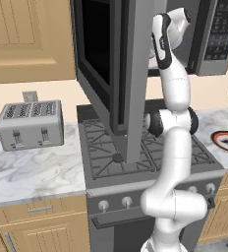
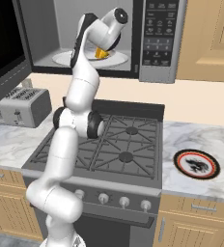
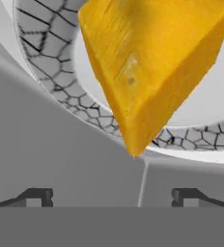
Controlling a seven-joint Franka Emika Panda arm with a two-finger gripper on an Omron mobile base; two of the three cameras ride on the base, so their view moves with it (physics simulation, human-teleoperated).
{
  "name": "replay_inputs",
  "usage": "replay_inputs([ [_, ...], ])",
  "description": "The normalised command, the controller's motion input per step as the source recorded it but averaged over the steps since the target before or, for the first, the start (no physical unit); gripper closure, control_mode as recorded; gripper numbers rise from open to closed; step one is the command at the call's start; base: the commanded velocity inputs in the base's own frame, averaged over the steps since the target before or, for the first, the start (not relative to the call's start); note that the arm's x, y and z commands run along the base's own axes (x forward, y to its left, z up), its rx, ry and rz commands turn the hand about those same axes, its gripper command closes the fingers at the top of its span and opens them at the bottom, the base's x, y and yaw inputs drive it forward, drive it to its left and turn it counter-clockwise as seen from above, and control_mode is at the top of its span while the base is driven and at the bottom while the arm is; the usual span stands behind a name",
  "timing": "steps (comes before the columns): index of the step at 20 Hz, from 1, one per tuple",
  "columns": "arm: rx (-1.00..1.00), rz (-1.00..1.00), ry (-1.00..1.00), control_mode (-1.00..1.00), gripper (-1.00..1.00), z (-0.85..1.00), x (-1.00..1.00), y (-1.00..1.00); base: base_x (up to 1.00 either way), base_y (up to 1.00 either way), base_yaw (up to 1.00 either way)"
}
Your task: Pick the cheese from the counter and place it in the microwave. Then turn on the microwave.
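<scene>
Sitting on the round white turntable plate (image 2: 116, 61) inside the big grey steel microwave (image 2: 155, 72) is the small yellow-orange cheese wedge (image 3: 147, 72). Its black glass door (image 1: 99, 54) hangs open over the black gas stove (image 2: 119, 144). The white arm's two-finger gripper (image 3: 111, 197) has its dark tips spread wide apart, holding nothing.

Cheese (image 3: 147, 67) — matt, grainy, waxy orange; turntable (image 3: 51, 62) white with a crackled rim; microwave (image 2: 157, 72) brushed grey steel; tabletop (image 1: 32, 170) glossy veined marble; toaster (image 1: 30, 124) — silvery metal.
</scene>
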Motion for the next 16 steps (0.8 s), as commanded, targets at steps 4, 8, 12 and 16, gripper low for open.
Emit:
replay_inputs([
  [4,0.00,-0.03,0.01,-1.00,-1.00,0.45,-0.31,0.54,0.00,0.00,0.00],
  [8,0.00,-0.02,0.00,-1.00,-1.00,0.30,-0.51,0.46,0.00,0.00,0.00],
  [12,0.00,0.00,0.00,-1.00,-1.00,0.02,-0.63,0.19,0.00,0.00,0.00],
  [16,0.00,0.00,0.00,-1.00,-1.00,-0.02,-0.74,0.00,0.00,0.00,0.00],
])
